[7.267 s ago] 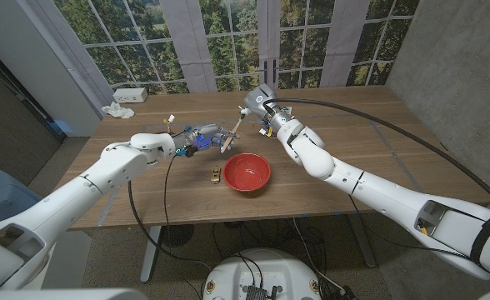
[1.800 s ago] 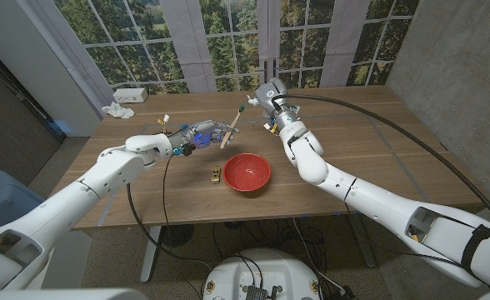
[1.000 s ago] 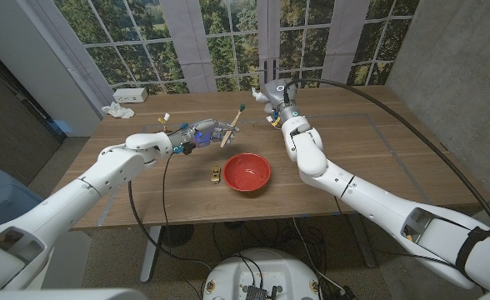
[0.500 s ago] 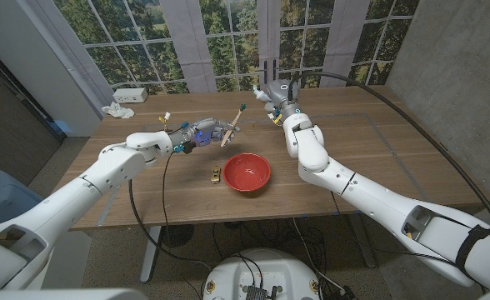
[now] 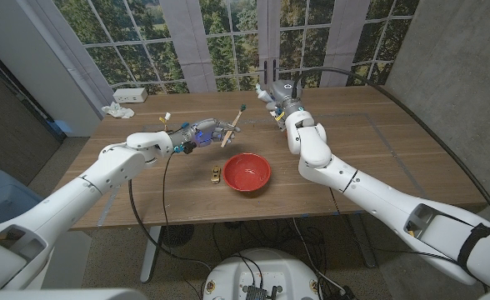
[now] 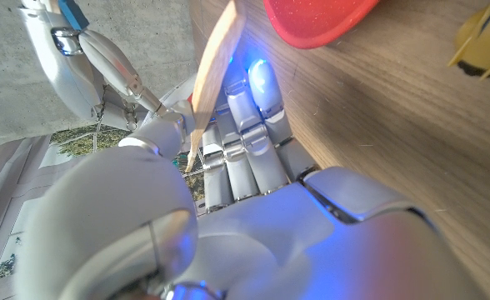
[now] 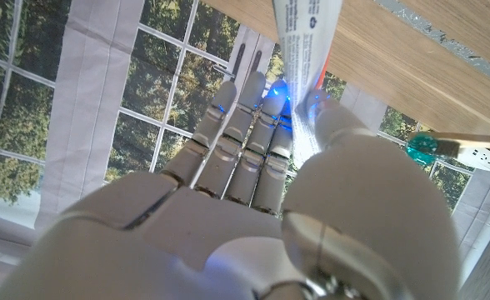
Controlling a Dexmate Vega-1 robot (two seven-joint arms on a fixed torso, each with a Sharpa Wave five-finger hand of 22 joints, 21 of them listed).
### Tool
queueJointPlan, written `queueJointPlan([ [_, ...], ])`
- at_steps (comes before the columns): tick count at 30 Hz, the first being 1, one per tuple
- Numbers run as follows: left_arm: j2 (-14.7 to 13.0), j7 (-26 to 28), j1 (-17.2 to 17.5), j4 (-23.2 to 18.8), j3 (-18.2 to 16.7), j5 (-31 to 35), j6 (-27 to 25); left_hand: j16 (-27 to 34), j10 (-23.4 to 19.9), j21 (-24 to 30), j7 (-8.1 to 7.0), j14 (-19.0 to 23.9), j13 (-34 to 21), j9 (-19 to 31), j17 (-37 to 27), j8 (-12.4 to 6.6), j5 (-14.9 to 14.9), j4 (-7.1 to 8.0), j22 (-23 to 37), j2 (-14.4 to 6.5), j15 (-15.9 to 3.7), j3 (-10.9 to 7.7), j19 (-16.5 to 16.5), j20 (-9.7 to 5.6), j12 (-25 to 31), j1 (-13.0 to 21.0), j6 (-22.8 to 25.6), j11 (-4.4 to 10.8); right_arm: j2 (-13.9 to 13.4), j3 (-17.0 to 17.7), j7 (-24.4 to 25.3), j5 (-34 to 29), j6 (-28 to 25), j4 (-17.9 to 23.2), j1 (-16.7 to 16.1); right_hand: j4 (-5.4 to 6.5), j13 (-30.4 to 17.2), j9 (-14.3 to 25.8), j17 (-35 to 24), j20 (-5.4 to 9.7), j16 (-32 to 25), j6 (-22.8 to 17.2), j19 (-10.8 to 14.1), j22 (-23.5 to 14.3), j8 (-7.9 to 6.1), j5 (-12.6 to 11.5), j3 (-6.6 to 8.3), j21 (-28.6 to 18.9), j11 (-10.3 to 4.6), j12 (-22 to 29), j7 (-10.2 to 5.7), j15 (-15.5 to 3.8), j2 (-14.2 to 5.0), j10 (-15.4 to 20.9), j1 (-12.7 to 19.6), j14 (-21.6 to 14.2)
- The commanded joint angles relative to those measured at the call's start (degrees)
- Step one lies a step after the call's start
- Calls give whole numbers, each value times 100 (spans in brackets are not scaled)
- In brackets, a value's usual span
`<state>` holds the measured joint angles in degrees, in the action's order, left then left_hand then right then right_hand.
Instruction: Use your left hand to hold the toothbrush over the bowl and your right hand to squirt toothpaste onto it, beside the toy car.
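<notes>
Toothbrush [image 5: 232,128] gripped by left hand [image 5: 202,133], just behind bowl [image 5: 247,172], not over it. Toothpaste [image 7: 299,50] clasped by right hand [image 5: 272,94]. Squirting judged done; toy car [image 5: 217,173] beside bowl.

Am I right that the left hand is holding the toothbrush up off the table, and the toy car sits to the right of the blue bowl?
Not quite: the bowl is red, not blue, as the head view shows. The rest holds: the left hand holds the toothbrush up off the table, and the toy car sits on the bowl's left in the picture.
</notes>
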<state>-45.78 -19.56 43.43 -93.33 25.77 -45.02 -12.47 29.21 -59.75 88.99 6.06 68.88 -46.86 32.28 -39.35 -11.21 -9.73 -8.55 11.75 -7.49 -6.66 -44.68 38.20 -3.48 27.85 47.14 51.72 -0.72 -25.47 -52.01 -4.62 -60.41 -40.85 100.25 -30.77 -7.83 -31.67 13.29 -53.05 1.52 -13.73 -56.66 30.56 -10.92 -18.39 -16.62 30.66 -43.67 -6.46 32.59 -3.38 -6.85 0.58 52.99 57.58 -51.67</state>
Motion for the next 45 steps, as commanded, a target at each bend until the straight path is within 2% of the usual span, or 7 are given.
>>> queueJointPlan([
  [1, 1, 103, 37, -50, -37, -28, -30, 29, -1287, 18, -100, 567, 43, 19, -22, -38, -38, 19, 2, -331, -625, -49, 21, -863, -59, 310, 167, 1216, -87, 96, -114, 551, -218, 224, 5, -10, 29, 11, 24, 21, 23, 12, -42, -9, -5, 50, -41, -35, 28, -67, 18, -441, -25, 35, -55, 6],
  [25, -83, 570, 207, -266, -196, -94, -165, -58, -1269, 10, -98, 531, 307, 9, 91, -43, -39, 20, -3, -331, -629, -58, -6, -862, -240, 305, 167, 1203, -469, 78, -212, 1217, -694, 598, 37, -59, 143, -16, 123, -22, -28, -17, -71, -1, -18, 165, -137, -82, 58, -231, 63, -449, -93, 121, -103, 5],
  [41, -139, 431, 197, -276, -115, 34, -63, -73, -1207, 0, -114, 503, 429, -8, 85, -47, -45, 41, -12, -324, -627, -80, -41, -854, -367, 272, 141, 1186, -769, -92, -469, 1296, -1246, 885, 48, -97, 103, -30, 182, -25, -52, -68, -84, 3, -41, 213, -162, -115, 72, -257, 78, -446, -141, 208, -99, 19],
  [45, -141, 350, 213, -272, -90, 118, 91, -88, -1198, -7, -141, 476, 501, -11, 88, -50, -47, 46, -14, -323, -627, -86, -67, -855, -425, 262, 128, 1179, -868, -216, -743, 1272, -1463, 953, 118, -100, 89, -32, 180, -35, -73, -81, -80, 4, -47, 222, -168, -126, 79, -263, 83, -443, -152, 220, -104, 6],
])
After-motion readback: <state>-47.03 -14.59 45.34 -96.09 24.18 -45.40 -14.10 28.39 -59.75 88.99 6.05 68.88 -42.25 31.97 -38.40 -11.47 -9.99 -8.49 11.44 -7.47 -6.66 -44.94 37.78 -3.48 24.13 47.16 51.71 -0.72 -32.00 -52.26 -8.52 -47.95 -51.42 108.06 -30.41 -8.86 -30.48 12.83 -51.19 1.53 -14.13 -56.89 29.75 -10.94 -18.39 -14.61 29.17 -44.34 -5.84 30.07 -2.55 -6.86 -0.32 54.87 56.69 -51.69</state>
